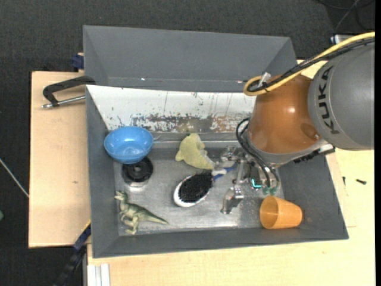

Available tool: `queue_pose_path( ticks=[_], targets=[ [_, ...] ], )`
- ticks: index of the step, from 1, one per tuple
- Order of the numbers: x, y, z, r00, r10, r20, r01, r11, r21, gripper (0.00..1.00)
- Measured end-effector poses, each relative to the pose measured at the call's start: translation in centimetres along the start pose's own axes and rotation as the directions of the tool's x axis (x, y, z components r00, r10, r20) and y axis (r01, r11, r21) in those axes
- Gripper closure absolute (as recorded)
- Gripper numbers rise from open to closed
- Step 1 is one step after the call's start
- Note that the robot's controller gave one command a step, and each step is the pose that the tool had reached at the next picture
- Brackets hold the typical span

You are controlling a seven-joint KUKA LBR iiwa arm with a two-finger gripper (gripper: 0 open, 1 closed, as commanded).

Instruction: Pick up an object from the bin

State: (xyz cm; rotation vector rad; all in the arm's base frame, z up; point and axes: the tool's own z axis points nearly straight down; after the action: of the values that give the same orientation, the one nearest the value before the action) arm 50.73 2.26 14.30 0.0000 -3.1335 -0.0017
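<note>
The claw [231, 202] hangs low over the floor of the bin [178, 58], right of the middle. It sits between a white hairbrush with black bristles [193, 189] just to its left and an orange cup [280, 213] lying on its side at the near right. Whether it is open or closed, or grips anything, I cannot tell. A yellowish soft lump [193, 151] lies farther back, and 1 blue bowl [128, 145] and 1 green dinosaur [134, 213] lie well to the left.

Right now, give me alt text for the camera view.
The robot's hand hangs low in the grey metal bin, between a black oval brush and a tipped orange plastic cup. A blue bowl, green toy dinosaur and pale yellow lump lie leftward.
</note>
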Motion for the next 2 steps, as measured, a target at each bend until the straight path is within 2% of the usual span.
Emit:
queue_pose_path(
  ticks=[1,2],
  targets=[
    [-2.86,5.42,5.82,0.980,0.199,0.007,-0.199,0.980,-0.003,0.00],
    [-2.94,5.31,5.68,0.980,0.200,0.010,-0.200,0.980,-0.003,1.00]
  ],
)
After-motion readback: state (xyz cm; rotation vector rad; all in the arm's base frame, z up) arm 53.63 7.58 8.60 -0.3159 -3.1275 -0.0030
